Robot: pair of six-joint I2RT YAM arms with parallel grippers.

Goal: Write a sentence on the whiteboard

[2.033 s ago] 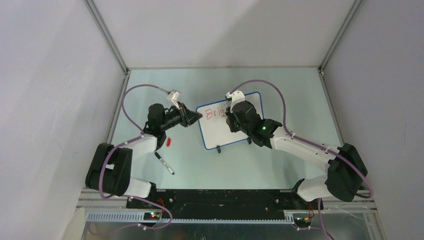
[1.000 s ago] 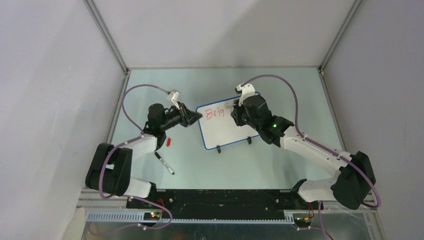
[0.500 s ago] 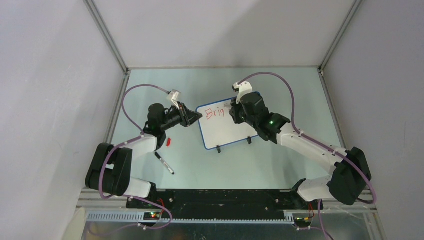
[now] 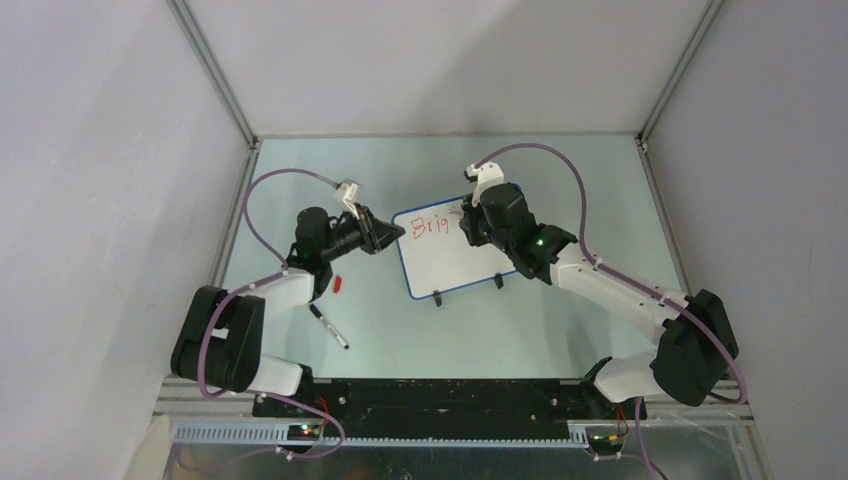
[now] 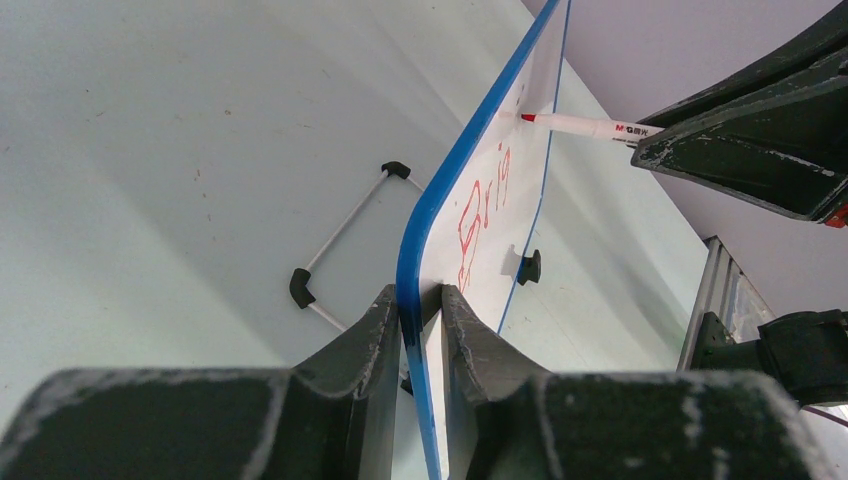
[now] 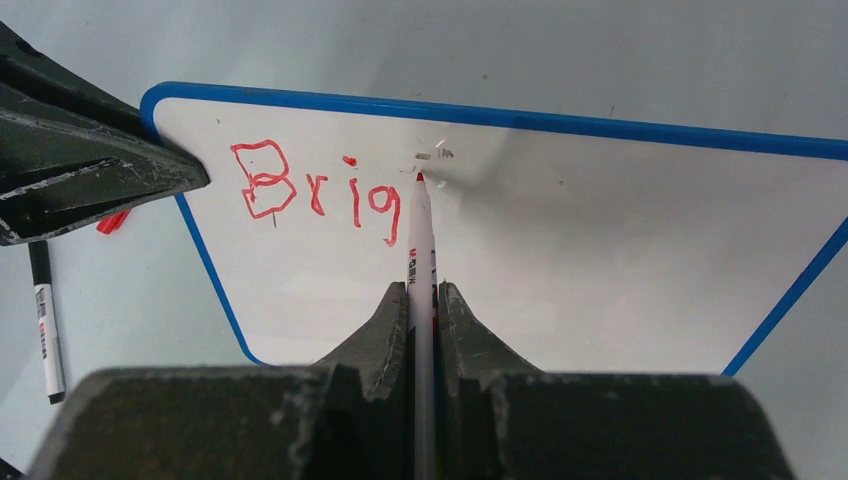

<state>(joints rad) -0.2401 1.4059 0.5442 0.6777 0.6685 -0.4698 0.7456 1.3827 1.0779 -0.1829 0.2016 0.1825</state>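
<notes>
The whiteboard stands mid-bench. The left hand pinches its left blue edge. The right hand is closed on a red marker, whose tip meets the board just right of the sentence, which so far reads "Brig". A black marker lies near left.

white, blue-rimmed whiteboard bears red sentence, only "brig", near its corner.

Bright, diffuse light from above, shadows faint and soft, pale grey shadow on the whiteboard, my near fingers slightly blurred.
</notes>
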